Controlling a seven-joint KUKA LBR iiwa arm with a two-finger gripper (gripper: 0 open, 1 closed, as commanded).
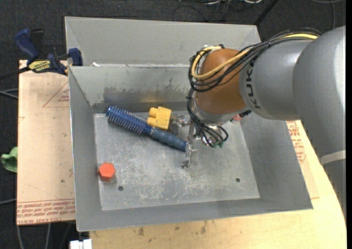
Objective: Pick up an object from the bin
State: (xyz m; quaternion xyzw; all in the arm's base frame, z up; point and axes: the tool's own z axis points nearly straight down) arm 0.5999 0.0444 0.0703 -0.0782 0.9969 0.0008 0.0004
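A blue hairbrush [144,125] lies slantwise across the back of the bin floor, bristle head at the left, handle end at about the middle. A yellow block [160,117] rests against it on the far side. My gripper [188,161] reaches down just right of the brush's handle end, its thin fingertips at the bin floor; nothing shows between them. A small orange cap [106,171] sits far to the left near the front.
The orange wrist cover and cables hang over the back right of the bin floor and hide what lies beneath. Bare metal floor stretches in front of and to the right of the gripper.
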